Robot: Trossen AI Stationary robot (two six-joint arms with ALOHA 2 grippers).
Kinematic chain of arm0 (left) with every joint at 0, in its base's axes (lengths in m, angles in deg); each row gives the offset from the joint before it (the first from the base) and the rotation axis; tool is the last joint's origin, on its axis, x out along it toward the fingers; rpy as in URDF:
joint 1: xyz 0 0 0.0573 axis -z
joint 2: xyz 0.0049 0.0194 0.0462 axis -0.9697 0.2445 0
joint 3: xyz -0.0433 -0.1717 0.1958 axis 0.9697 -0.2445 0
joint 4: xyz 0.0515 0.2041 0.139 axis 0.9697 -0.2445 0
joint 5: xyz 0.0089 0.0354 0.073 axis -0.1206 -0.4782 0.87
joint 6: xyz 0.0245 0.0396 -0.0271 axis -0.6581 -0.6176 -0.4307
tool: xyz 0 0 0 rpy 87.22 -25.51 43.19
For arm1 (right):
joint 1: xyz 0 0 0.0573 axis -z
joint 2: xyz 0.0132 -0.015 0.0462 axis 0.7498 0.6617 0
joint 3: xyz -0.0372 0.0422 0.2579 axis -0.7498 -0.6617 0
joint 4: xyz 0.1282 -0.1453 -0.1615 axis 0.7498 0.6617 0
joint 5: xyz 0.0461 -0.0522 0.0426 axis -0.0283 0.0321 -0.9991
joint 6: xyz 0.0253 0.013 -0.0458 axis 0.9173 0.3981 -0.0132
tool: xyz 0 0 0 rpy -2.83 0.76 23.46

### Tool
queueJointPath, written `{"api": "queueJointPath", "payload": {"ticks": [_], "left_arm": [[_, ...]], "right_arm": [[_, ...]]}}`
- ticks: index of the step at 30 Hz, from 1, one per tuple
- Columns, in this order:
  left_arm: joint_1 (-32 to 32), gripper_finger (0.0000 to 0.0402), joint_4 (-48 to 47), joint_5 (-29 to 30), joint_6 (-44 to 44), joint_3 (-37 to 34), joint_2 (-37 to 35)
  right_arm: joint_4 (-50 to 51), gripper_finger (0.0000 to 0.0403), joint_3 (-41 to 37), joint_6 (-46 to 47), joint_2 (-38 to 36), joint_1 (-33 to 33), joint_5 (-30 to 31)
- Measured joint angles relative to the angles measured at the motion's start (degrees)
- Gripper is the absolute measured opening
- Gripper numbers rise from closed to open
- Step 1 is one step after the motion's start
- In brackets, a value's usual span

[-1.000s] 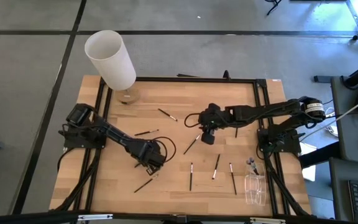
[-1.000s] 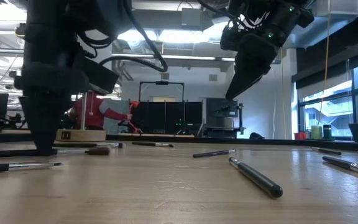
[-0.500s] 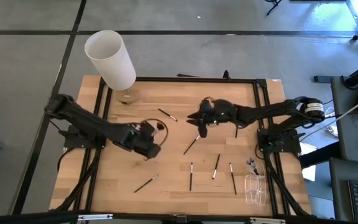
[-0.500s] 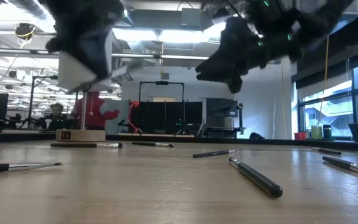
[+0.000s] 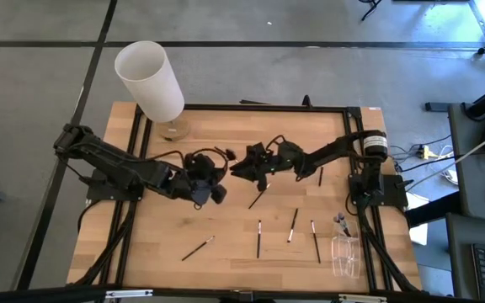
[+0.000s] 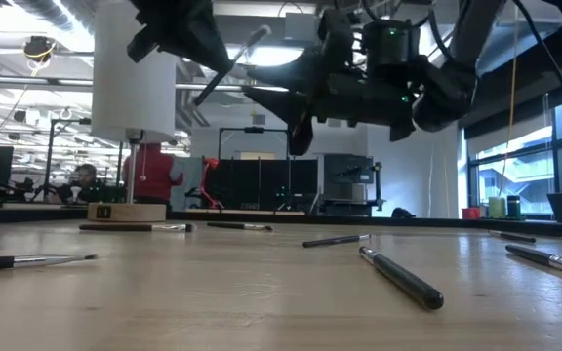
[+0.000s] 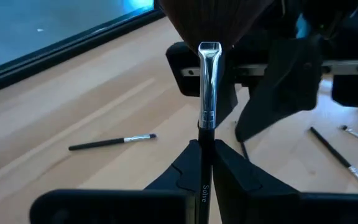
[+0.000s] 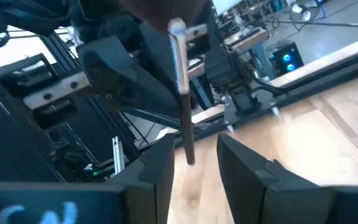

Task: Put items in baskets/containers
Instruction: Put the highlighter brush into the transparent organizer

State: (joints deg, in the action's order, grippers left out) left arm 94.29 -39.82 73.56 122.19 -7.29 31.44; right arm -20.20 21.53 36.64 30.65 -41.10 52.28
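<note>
Above the middle of the bench (image 5: 141, 252), a handover looks to be under way. The left tool (image 7: 205, 155) is clamped on the black handle of a fan brush (image 7: 207, 81), held clear of the wood with its silvery ferrule and dark fan head pointing toward the right arm. The right tool (image 8: 192, 155) faces it with its fingers (image 8: 244, 165) set a narrow gap apart, the brush's handle end hanging just ahead of that gap; whether the handle is between them or only in front is hard to tell from the right wrist view.

The next move probably calls for the right tool to close on the handle before the left lets go, then carry the brush to the clear holder (image 5: 346, 255) at the bench's near right corner. Other brushes (image 5: 293, 225) lie scattered on the wood, well apart from the holder. A white lamp (image 5: 150, 80) stands at the far left corner.
</note>
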Motion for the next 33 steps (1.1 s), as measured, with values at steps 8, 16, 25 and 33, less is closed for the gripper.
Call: {"api": "queueJointPath", "payload": {"ticks": [8,16,25,33], "left_arm": [[0.0,0.0024,-2.9,0.6,2.7,0.0,0.4],[-1.7,0.0024,1.9,-2.6,-1.0,0.0,2.7],[-2.4,0.0024,5.1,-4.1,-4.1,0.0,5.2],[-2.5,0.0035,5.0,-3.6,-4.3,0.0,4.9]], "right_arm": [[-1.2,0.0127,0.0,-2.7,-0.1,0.0,0.6],[-0.8,0.0167,0.9,-6.5,-0.1,-1.7,7.0],[-0.3,0.0139,0.9,-7.4,-0.2,-2.5,8.2],[1.4,0.0026,0.9,-8.0,-0.3,-2.4,6.7]]}}
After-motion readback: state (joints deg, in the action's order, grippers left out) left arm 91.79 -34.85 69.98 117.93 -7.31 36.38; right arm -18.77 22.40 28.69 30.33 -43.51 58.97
